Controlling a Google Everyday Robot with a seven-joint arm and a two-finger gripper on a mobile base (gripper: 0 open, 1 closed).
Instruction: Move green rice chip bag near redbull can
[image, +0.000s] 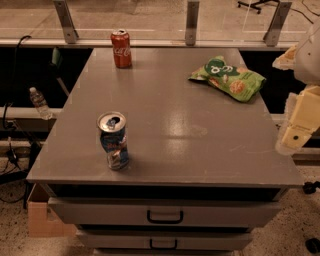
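Note:
The green rice chip bag (227, 77) lies flat on the grey table (175, 125) at the far right, its dark-green patch toward the back. The redbull can (113, 140), blue and silver with a dented side, stands upright near the front left edge. The two are far apart. My gripper (298, 130) hangs at the right edge of the view, beyond the table's right side, in front of and to the right of the bag. It touches nothing.
A red Coca-Cola can (121, 48) stands at the table's back left. Drawers with dark handles (165, 216) sit under the tabletop. A water bottle (39, 102) and a cardboard box (42, 217) are at the left, and a railing (190, 22) runs behind.

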